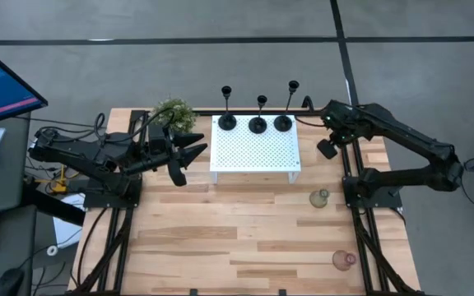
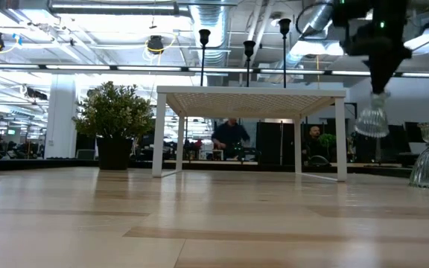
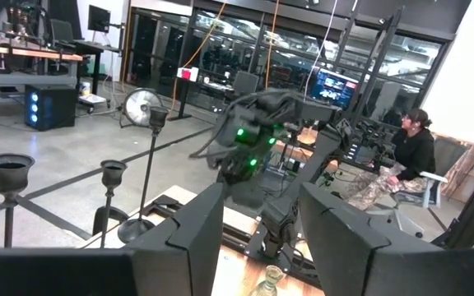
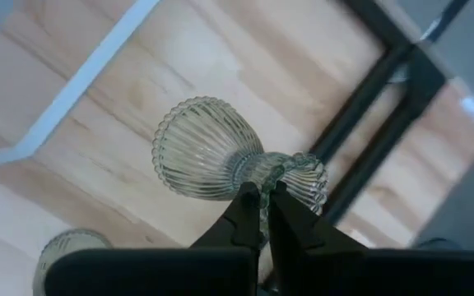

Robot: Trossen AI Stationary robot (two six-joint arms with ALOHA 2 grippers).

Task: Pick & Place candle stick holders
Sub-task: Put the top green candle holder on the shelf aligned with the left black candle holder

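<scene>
With the right pincer [image 4: 262, 197] pinched shut on the ribbed glass holder's [image 4: 212, 160] narrow neck, carry it level to the white perforated stand [image 1: 255, 148] at frame centre, while the left pincer [image 1: 189, 153] waits open.

White perforated stand [image 1: 255, 148]: back edge blocked by three black holders [image 1: 257, 123] in row; rest of top free. Plant [image 1: 174, 113] stands just left of stand, near left claw [image 1: 189, 153]. Right claw [image 4: 262, 197] pinches ribbed holder [image 4: 220, 160] in narrow gap between stand and right frame. Front of surface [image 1: 220, 247] open, only green holder [image 1: 319, 198] and pink holder [image 1: 343, 260] at right side.
</scene>
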